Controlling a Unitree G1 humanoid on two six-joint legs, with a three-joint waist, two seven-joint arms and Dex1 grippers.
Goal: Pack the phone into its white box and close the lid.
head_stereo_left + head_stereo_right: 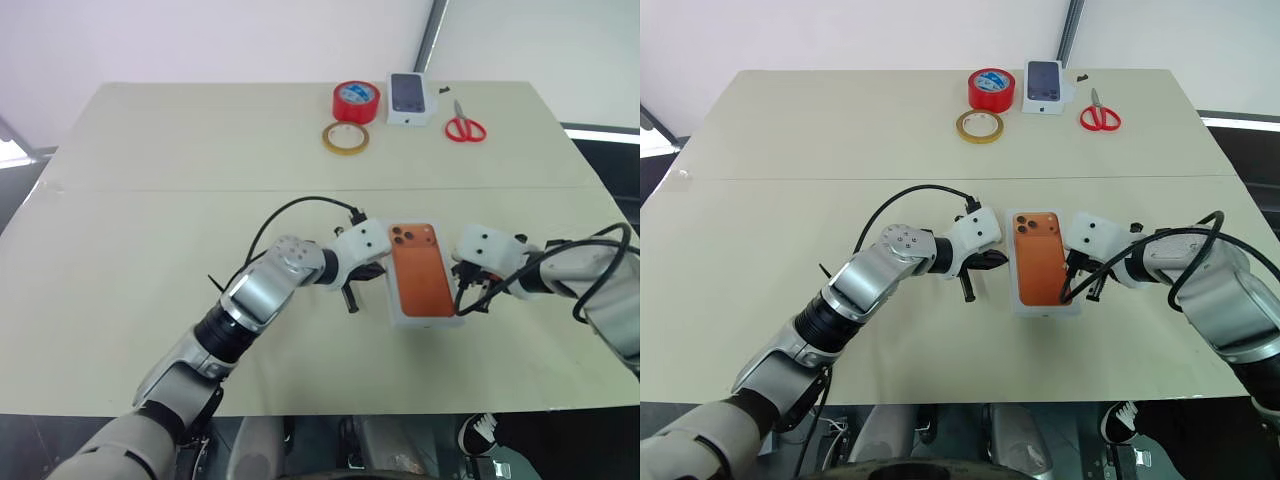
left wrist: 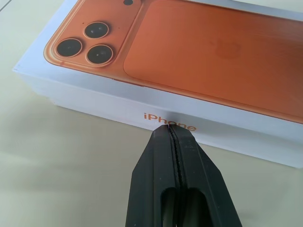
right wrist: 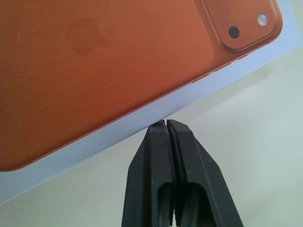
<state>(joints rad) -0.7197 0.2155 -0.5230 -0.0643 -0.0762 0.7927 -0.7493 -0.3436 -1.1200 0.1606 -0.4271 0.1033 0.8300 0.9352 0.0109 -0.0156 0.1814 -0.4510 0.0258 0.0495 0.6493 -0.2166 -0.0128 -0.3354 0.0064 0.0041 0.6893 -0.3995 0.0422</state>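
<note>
The white box (image 1: 423, 272) lies on the table (image 1: 150, 200) directly before me, between my two arms, with its long axis running away from me and leaning a little off straight. Its top face shows an orange phone shape with three lenses at the far end, framed by a flush white margin, and one long wall carries orange lettering. I judge this face to be the printed lid, already seated, with the phone itself hidden inside; I cannot confirm that. My left gripper (image 2: 169, 128) has its two black fingers pressed together with nothing between them, the tip set against the lettered long wall on my left side. My right gripper (image 3: 165, 124) is likewise closed and empty, its tip at the upper edge of the opposite long wall. The box thus lies rightward of the left tip and leftward of the right tip, each arm about equally near. Any coming move, I judge, acts across the short axis: a squeeze or nudge from both sides to settle the lid square
</note>
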